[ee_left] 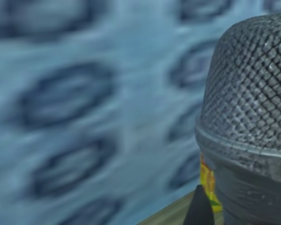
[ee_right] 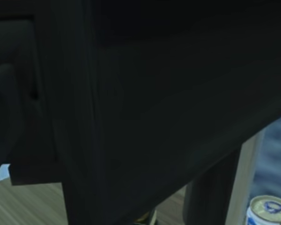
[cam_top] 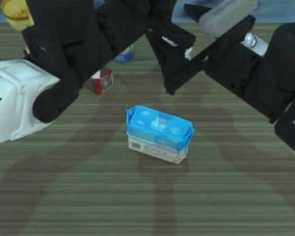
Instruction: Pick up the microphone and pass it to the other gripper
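Slim microphone with silver mesh head (ee_left: 253, 108) sits at my left gripper (cam_top: 179, 49); right gripper (cam_top: 196, 61) adjoining. Grip states: cannot tell. Risk: drop if release precedes a firm hold.

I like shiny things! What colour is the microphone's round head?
Silver-grey mesh on the microphone, clearest in the left wrist view.

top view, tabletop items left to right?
Small red-and-white box → blue-and-white can, mostly hidden under the left arm → blue packet.
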